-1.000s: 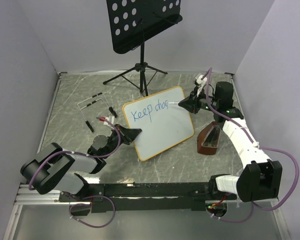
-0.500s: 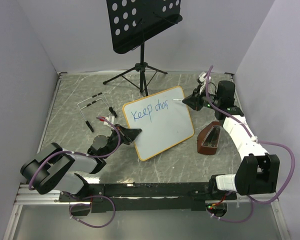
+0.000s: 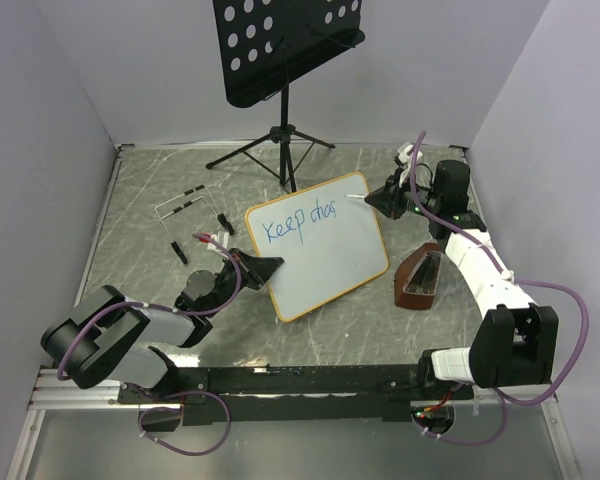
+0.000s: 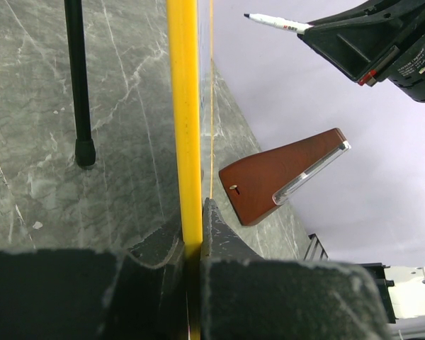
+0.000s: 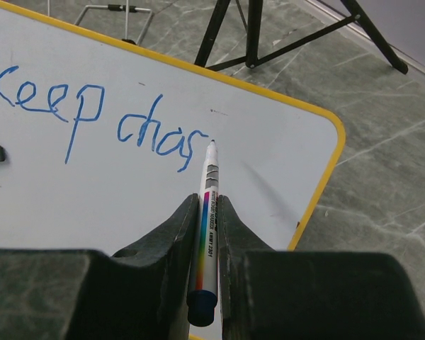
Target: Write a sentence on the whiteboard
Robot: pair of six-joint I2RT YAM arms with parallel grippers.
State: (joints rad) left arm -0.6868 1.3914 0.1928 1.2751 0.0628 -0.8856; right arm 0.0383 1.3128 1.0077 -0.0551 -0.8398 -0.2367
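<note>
Right hand [image 5: 204, 204] grips the slim white marker [image 5: 210, 173]; I read its tip just right of the blue handwritten lettering [image 5: 92, 120] on the orange-framed whiteboard [image 5: 127, 212], bare board lying further right.

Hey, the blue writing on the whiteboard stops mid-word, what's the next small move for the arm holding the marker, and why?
Probably lower the marker tip onto the whiteboard just right of the lettering and start the next stroke. It reads "Keep chas", an unfinished word; the right gripper is shut on the marker, and the left gripper clamps the whiteboard.
</note>
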